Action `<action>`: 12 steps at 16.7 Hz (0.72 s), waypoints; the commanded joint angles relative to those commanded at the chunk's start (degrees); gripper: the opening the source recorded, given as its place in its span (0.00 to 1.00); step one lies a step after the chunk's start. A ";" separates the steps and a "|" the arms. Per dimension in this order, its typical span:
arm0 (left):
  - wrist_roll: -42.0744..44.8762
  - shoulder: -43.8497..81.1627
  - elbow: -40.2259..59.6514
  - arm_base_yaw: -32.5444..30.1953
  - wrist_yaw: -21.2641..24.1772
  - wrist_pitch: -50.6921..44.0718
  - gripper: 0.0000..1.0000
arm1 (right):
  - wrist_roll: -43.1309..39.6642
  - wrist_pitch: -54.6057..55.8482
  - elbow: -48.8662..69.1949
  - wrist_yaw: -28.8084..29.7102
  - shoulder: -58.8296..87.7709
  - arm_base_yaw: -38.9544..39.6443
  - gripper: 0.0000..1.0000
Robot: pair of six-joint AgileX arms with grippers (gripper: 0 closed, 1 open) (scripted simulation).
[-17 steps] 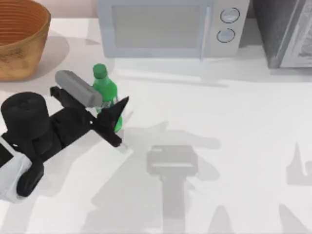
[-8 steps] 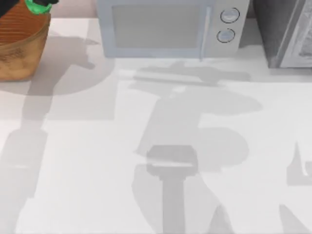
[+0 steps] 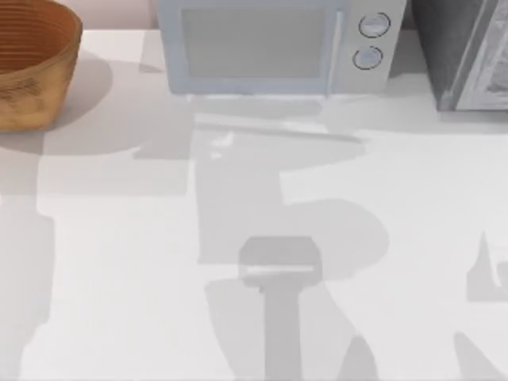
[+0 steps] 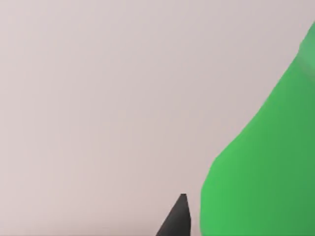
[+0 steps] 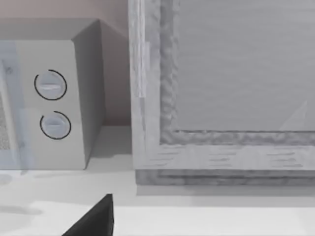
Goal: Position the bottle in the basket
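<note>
One white table (image 3: pixel 413 198), w/ grey shadows across it. One grey framed cabinet (image 3: pixel 468 55) at the table's 1 o'clock corner. One microwave (image 3: pixel 254 48) at 12 o'clock, near the cabinet, w/ a clear gap between them. Two round dials (image 3: pixel 374 25) on its front, one above the other. One wicker basket (image 3: pixel 40 87) at the 10 o'clock corner, well apart from the microwave; its ribbed inside is cut off by the edge of the top view.

One green bottle (image 4: pixel 266 172), seen close up in the left wrist view w/ a plain pale wall behind it, just beside my left gripper (image 4: pixel 177 221). Can't tell if that gripper is clamped on it or apart, nor where the bottle sits vs. the basket.

My right gripper (image 5: pixel 93 222) faces the microwave's dials and the cabinet; apart or together, can't tell.
</note>
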 joint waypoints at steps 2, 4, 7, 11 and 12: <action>-0.32 0.06 0.46 0.98 -0.83 -1.49 0.00 | 0.00 0.00 0.00 0.00 0.00 0.00 1.00; -0.35 0.07 0.50 1.08 -0.92 -1.64 0.00 | 0.00 0.00 0.00 0.00 0.00 0.00 1.00; -0.19 0.23 0.32 0.82 -0.88 -1.51 0.00 | 0.00 0.00 0.00 0.00 0.00 0.00 1.00; -0.35 4.28 2.19 0.42 -1.32 1.55 0.00 | 0.00 0.00 0.00 0.00 0.00 0.00 1.00; -0.42 6.32 2.56 0.28 -1.46 2.16 0.00 | 0.00 0.00 0.00 0.00 0.00 0.00 1.00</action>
